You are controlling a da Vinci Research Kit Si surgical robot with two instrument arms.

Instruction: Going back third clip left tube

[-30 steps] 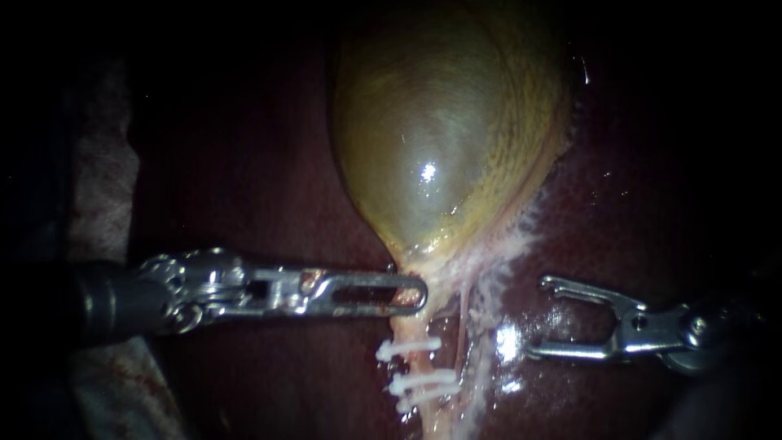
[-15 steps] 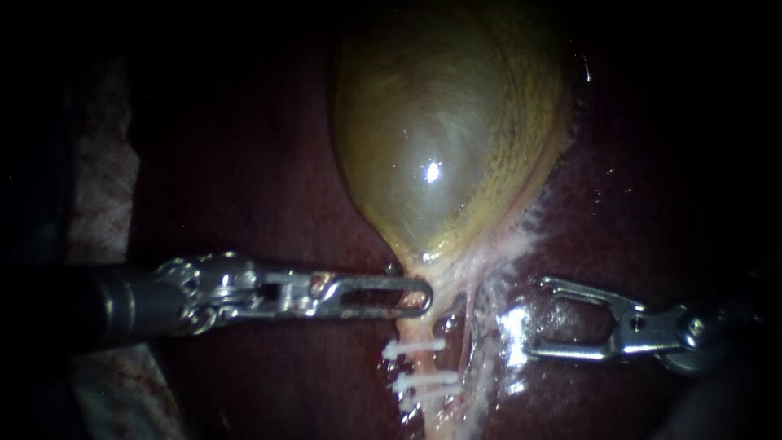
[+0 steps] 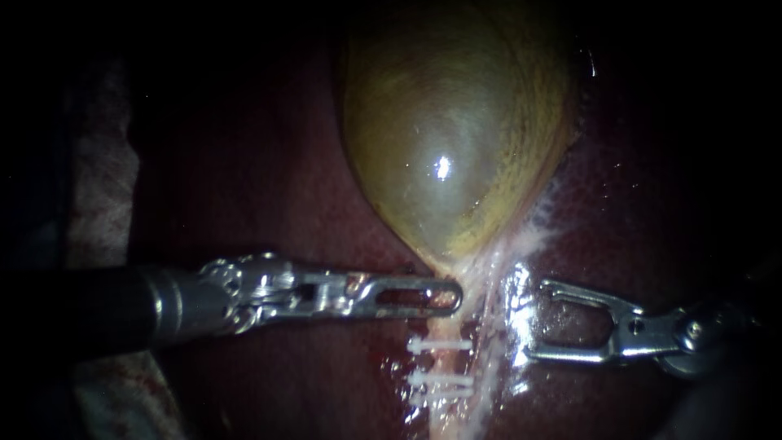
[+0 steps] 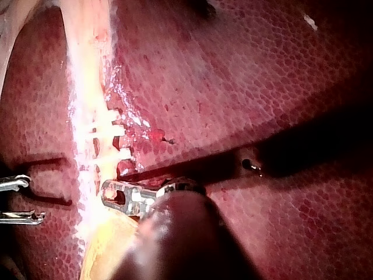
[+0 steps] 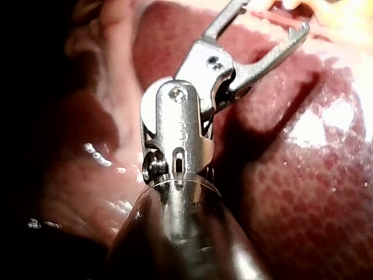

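Note:
The yellow-green gallbladder [image 3: 456, 138] narrows to a neck just above a pale left tube [image 3: 440, 363]. White clips [image 3: 440, 345] cross that tube, one under the other; they also show in the left wrist view [image 4: 111, 131]. My left instrument [image 3: 444, 295] lies level, its slotted jaws shut on the gallbladder's neck [image 3: 456, 273], just above the top clip. In its own view the left instrument [image 4: 113, 195] meets the pale tissue. My right instrument [image 3: 536, 318] rests right of the tube with jaws wide open and empty, as in its own view [image 5: 271, 14].
Dark red liver [image 3: 244, 187] surrounds the gallbladder. A pale cloth-like strip [image 3: 98, 204] lies at the far left. A thin whitish strand [image 3: 489, 326] runs right of the clipped tube, with wet glare [image 3: 517, 293] beside the right instrument's jaws.
My left instrument has slid to the right, and the gallbladder's neck, the tube and its clips have shifted right with it. The right instrument has stayed where it was, jaws open.

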